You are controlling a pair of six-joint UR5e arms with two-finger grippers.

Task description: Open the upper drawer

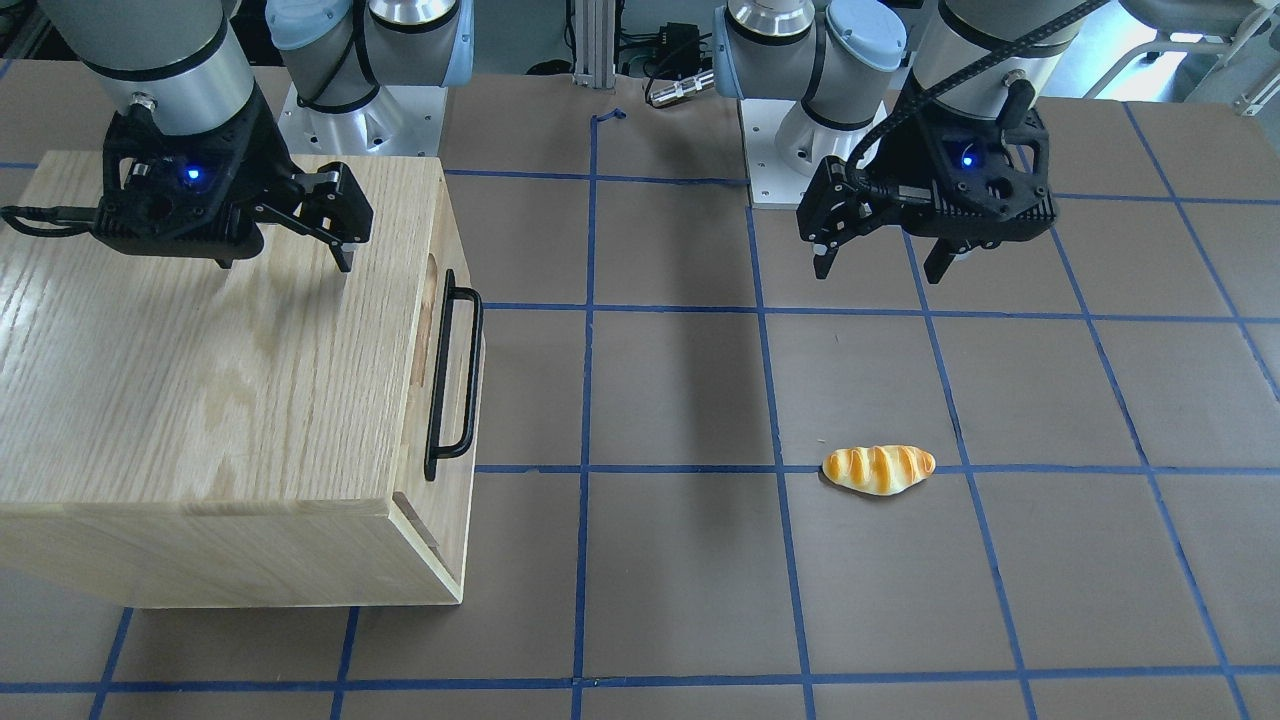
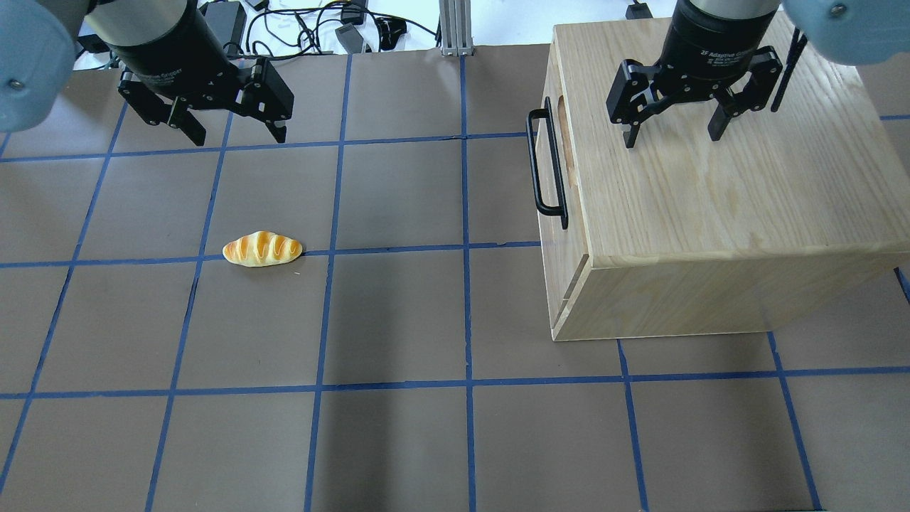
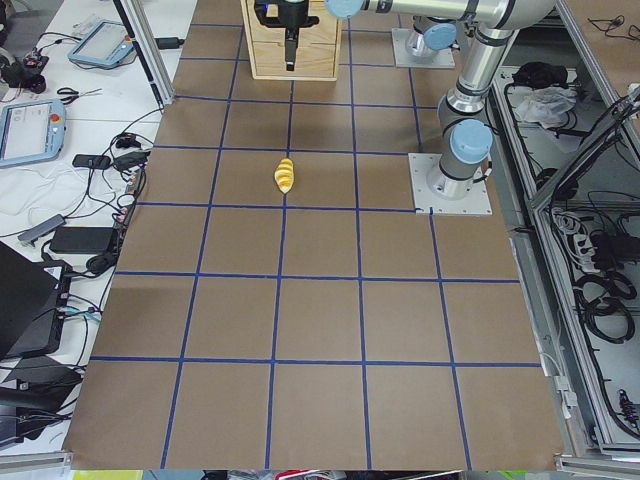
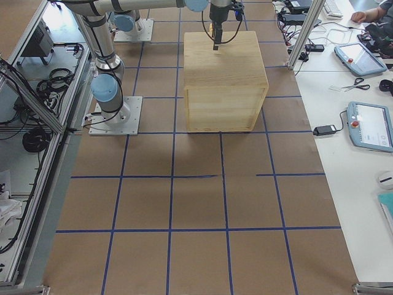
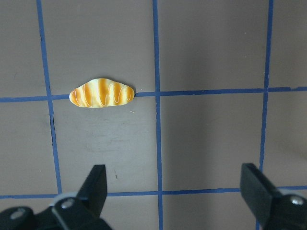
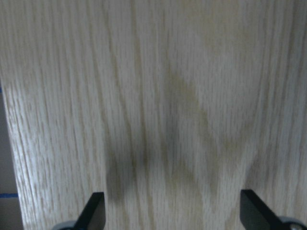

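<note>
While the R gripper hangs spread above the cabinet top, touching nothing, the upper drawer sits flush, below it on the side toward the L gripper. That one's spread too, w/ a bread roll lying just ahead.

The left gripper is held pointing straight down, its fingers spread wide with nothing caught between them. The right gripper is carried in the same pose — wrist vertical, jaws fully apart, nothing grasped. A blue light is shown lit on each wrist housing — seen from the front.
</note>
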